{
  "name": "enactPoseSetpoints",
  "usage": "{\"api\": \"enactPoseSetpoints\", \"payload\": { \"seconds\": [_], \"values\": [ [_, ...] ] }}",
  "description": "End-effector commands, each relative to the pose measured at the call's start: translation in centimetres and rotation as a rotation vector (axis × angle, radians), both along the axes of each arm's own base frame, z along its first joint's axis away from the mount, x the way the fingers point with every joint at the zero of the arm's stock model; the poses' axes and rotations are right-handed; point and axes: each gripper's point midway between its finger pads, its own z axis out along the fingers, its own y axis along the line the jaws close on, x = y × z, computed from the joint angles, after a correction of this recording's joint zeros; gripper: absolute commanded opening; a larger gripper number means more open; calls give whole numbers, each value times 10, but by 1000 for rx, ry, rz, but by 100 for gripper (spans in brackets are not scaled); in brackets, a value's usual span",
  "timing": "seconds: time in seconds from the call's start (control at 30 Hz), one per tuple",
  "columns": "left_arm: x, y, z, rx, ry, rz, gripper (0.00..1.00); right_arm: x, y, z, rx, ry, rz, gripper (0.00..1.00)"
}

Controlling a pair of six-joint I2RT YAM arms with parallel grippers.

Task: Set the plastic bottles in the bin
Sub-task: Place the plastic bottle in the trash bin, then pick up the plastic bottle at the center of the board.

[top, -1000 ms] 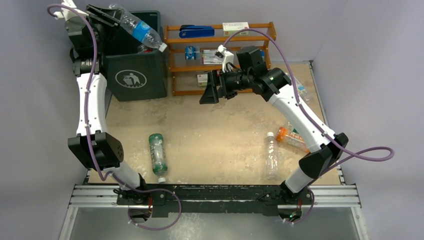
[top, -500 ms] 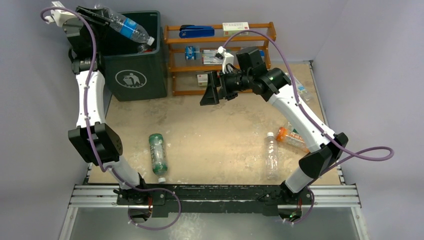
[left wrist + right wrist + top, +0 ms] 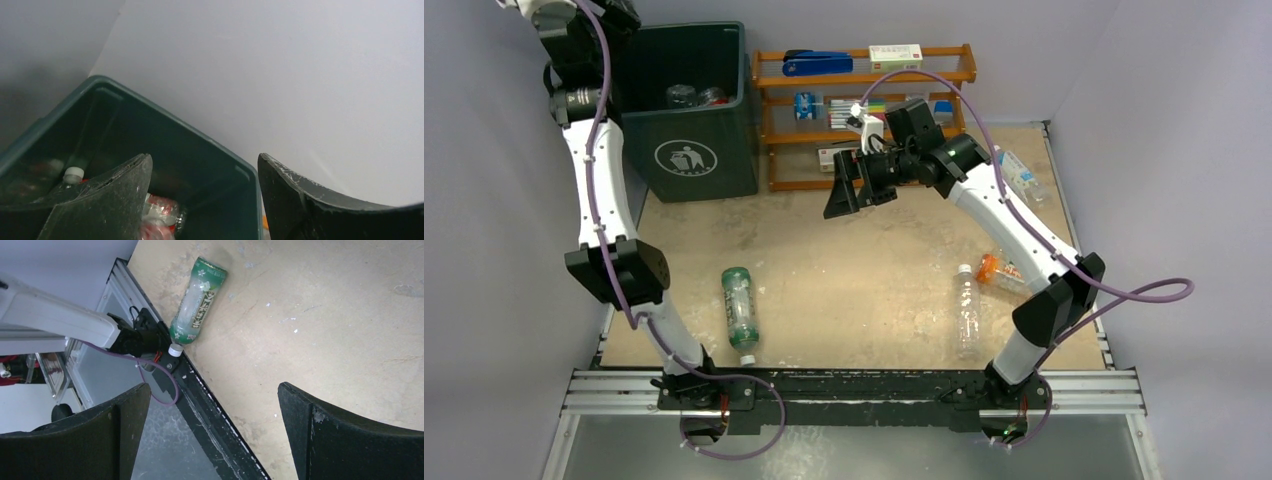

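Left gripper (image 3: 204,158) of mine hangs just above the bin (image 3: 170,117), jaws spread and empty, with bottles (image 3: 161,210) lying inside the bin below it. My right gripper (image 3: 214,387), also spread wide and empty, hovers well right of the bin. A green-labelled bottle (image 3: 196,302) lies on the table (image 3: 325,315) in front of the bin.

Soft, even light, faint shadows; bin (image 3: 190,150) interior dim and slightly blurred.
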Motion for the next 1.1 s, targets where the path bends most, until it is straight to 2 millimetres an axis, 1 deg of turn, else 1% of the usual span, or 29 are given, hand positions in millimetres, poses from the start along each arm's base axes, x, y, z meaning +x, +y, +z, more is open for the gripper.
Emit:
{"api": "enactPoseSetpoints", "payload": {
  "seconds": [0.0,0.03,0.13,0.23,0.27,0.3,0.4,0.5,0.53,0.67,0.77,0.9,1.07],
  "values": [
    [-1,-2,3,14,97,-29,77,-6,5,15,39,-16,59,100],
    [-6,-4,10,7,89,-30,78,-6,7,13,39,-10,66,100],
    [-23,-12,22,-35,62,-42,79,-8,10,8,37,6,95,100],
    [-36,-29,26,-114,41,-104,80,-11,15,3,42,28,123,100],
    [-40,-35,25,-144,45,-129,80,-13,17,0,42,38,132,100],
    [-44,-41,21,-181,63,-148,80,-15,19,-3,42,49,145,100],
    [-58,-72,4,-301,112,-266,81,-22,27,-13,35,76,176,100],
    [-83,-99,-3,-322,134,-314,82,-28,39,-22,36,100,196,100],
    [-92,-104,-6,-327,143,-323,82,-30,44,-24,40,105,199,100],
    [-124,-116,-22,-344,189,-341,83,-37,68,-36,58,133,210,100],
    [-140,-121,-30,-333,227,-352,84,-42,88,-49,63,164,214,100],
    [-154,-125,-32,-311,255,-361,84,-45,115,-64,69,197,196,100],
    [-163,-127,-26,-308,247,-363,85,-51,145,-89,63,253,205,100]
  ]
}}
